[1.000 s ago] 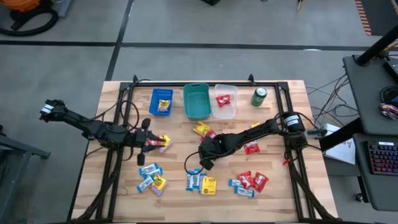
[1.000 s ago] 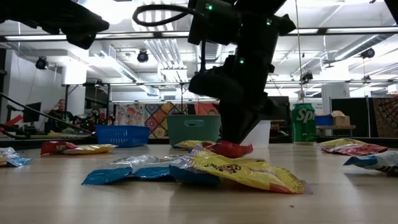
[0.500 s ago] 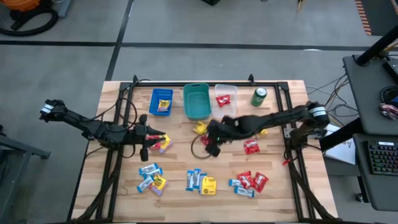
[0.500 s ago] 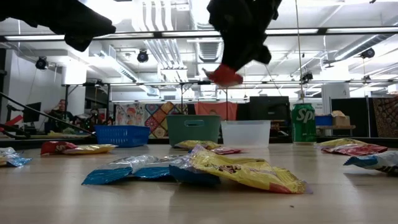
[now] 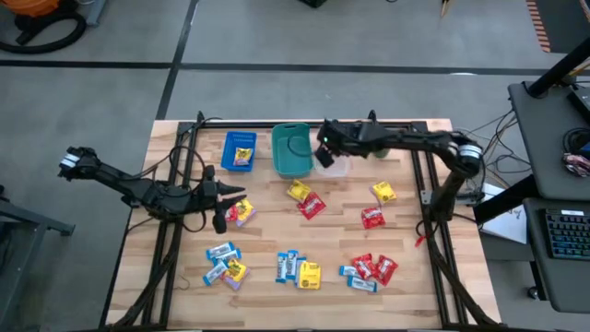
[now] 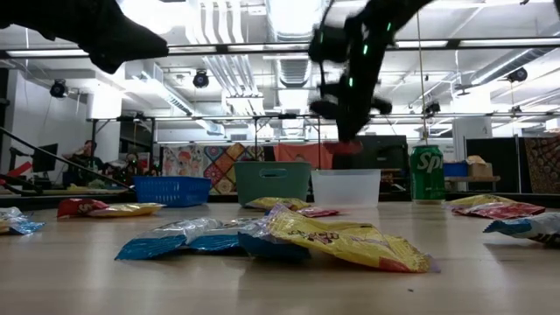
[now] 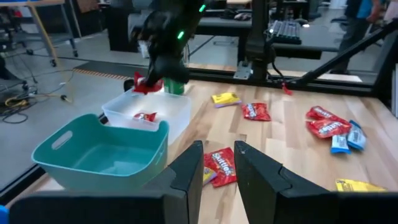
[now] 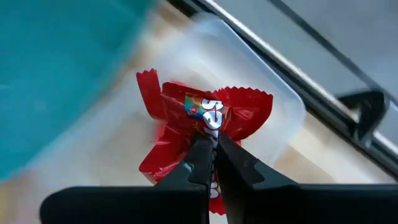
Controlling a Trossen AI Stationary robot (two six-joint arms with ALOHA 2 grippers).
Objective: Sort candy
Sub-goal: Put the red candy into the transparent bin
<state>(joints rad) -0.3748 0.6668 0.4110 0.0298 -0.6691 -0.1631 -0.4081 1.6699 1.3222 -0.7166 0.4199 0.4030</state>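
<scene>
Candy sorting, drop step: right gripper [image 8: 210, 149] pinches red candy packet [image 8: 205, 121] above clear bin [image 5: 343, 166]; next move calls for release. Left gripper [image 7: 217, 158], jaws slightly apart, empty, hovers near yellow packet [image 5: 241, 212].

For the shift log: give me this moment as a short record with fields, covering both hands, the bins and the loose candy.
right hand: shut on a red wrapped candy packet, above the clear plastic bin
left hand: high over the table's left side, beside a yellow and pink packet; nothing visibly held
blue mesh basket: holds a yellow packet
teal plastic bin: looks empty
clear plastic bin: already holds one red packet
loose candy: red, yellow and blue packets scattered across the wooden table
</scene>
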